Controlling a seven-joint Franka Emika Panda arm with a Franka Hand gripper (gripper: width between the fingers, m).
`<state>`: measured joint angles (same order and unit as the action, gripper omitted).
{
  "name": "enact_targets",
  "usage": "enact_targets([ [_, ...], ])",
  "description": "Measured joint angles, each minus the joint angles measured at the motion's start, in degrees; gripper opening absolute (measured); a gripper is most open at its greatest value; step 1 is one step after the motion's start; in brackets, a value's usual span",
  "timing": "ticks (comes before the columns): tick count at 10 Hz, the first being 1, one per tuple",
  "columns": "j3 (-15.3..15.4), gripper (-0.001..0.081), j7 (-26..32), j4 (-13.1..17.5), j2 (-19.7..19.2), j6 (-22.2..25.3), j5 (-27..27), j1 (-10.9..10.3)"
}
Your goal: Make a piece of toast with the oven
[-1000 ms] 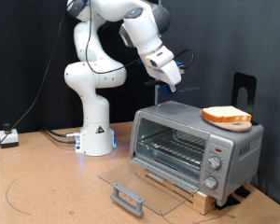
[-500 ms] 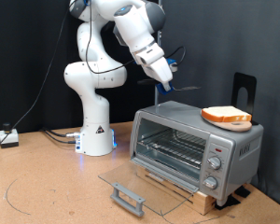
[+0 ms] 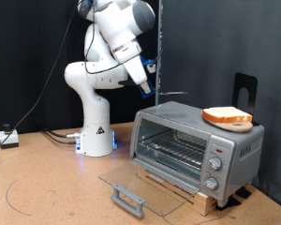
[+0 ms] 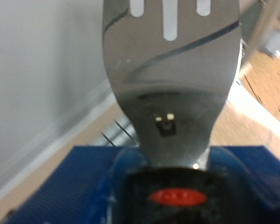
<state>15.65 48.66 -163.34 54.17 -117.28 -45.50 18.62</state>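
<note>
The piece of toast [image 3: 227, 115] lies on a round light-wood plate [image 3: 242, 126] on top of the silver oven [image 3: 232, 146]. The oven's glass door [image 3: 131, 181] is folded down open and its wire rack [image 3: 173, 148] is bare. My gripper [image 3: 146, 81] hangs in the air at the exterior view's upper middle, left of the oven and above it. It is shut on a metal spatula [image 3: 175, 93] whose thin blade points toward the oven. In the wrist view the slotted spatula blade [image 4: 171, 65] runs out from a black handle [image 4: 175, 193] between blue pads [image 4: 89, 182].
The oven stands on a slatted wooden base [image 3: 195, 194] on the brown table. The door handle [image 3: 128, 199] juts toward the exterior view's bottom. A vertical pole [image 3: 160, 37] stands behind the gripper. The robot's white base [image 3: 96, 136] and cables [image 3: 58, 137] are at the left.
The gripper with the spatula has swung toward the exterior view's left and slightly up, away from the oven top. The toast, plate and oven have not moved.
</note>
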Motion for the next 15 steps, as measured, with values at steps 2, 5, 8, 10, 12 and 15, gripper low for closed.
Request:
enact_targets([
  [2,-2.1,0.0395,2.4,0.1,-1.3,0.2,1.1,2.4],
  [5,-1.2,0.0395,3.6,1.0,-1.9,1.0,2.4,2.3],
  [8,0.2,0.0395,4.2,1.7,-4.6,0.8,3.8,2.4],
  [10,1.3,0.0395,5.0,2.0,-6.4,-1.5,3.5,2.3],
  [12,2.4,0.0395,5.3,2.7,-9.2,-3.0,3.7,2.3],
  [15,4.8,0.0395,5.1,4.2,-14.8,-4.9,3.6,2.4],
])
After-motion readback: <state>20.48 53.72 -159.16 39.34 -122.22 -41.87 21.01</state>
